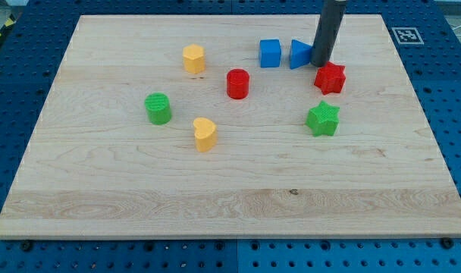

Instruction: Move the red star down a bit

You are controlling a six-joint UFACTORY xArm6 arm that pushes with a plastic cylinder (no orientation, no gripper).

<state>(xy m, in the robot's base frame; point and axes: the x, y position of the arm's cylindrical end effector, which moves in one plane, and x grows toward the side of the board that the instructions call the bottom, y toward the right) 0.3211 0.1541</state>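
Note:
The red star (330,78) lies on the wooden board (230,189) at the upper right. My tip (321,64) stands just above the star's upper left edge, touching or nearly touching it, and beside the right side of the blue triangle (299,54). The green star (323,119) lies directly below the red star, a short gap away.
A blue cube (270,53) sits left of the blue triangle. A red cylinder (237,83) is near the middle top. A yellow hexagon (193,58), a green cylinder (158,108) and a yellow heart (205,133) lie to the left.

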